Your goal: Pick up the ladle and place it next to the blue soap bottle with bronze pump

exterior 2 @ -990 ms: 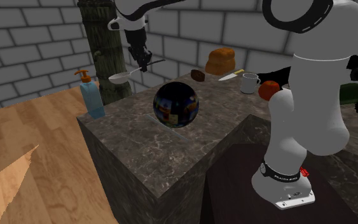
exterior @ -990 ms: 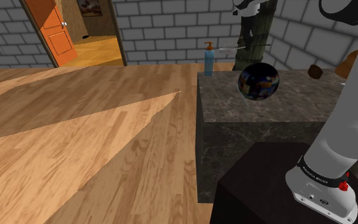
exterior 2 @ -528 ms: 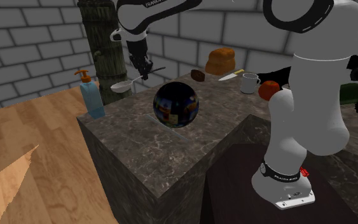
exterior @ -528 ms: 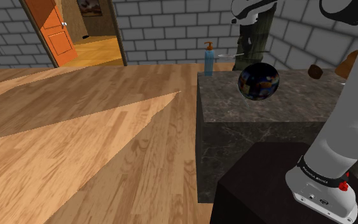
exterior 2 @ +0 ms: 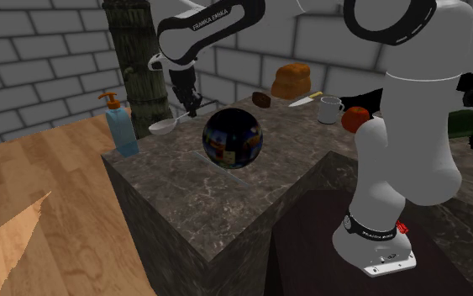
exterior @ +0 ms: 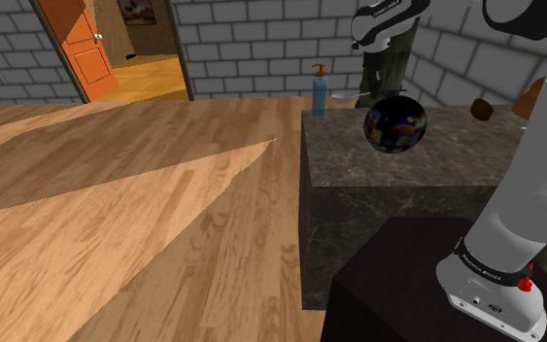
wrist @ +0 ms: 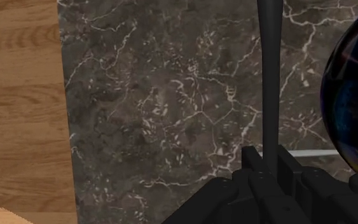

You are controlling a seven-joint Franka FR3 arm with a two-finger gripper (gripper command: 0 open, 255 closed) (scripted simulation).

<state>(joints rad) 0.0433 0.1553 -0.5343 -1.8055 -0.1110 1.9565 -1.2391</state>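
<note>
Gripper (exterior 2: 191,106) clamped on the thin handle of the ladle (exterior 2: 165,126), with the arm reaching in from above and the wrist pointing down at the counter (exterior 2: 184,198). In the wrist view, black fingers (wrist: 252,167) pressed to the dark handle from both sides, handle running straight out from between them over veined dark marble.

Ladle held with the handle sloping down away from the gripper — pale bowl at the low end, close above the counter top. Contact between bowl and marble not discernible.

Blue soap bottle (exterior 2: 123,128) with bronze pump upright at the counter edge, just beside the ladle bowl on the second exterior view's left, with a narrow gap between the two. In the shoulder view, bowl just to the right of the bottle.

Glossy dark sphere (exterior 2: 233,137) near the gripper, on the side away from the bottle — resting on the counter or just above it, cannot tell which. Rough dark column (exterior 2: 138,59) behind bottle and ladle.

Further along the counter, well apart from the ladle: bread loaf (exterior 2: 291,81), knife (exterior 2: 304,99), white mug (exterior 2: 331,109).

Wooden floor (exterior: 116,214) beside the counter. Open orange door (exterior: 85,49) in the grey brick wall. Dark stand (exterior 2: 310,252) under the arm's base.
</note>
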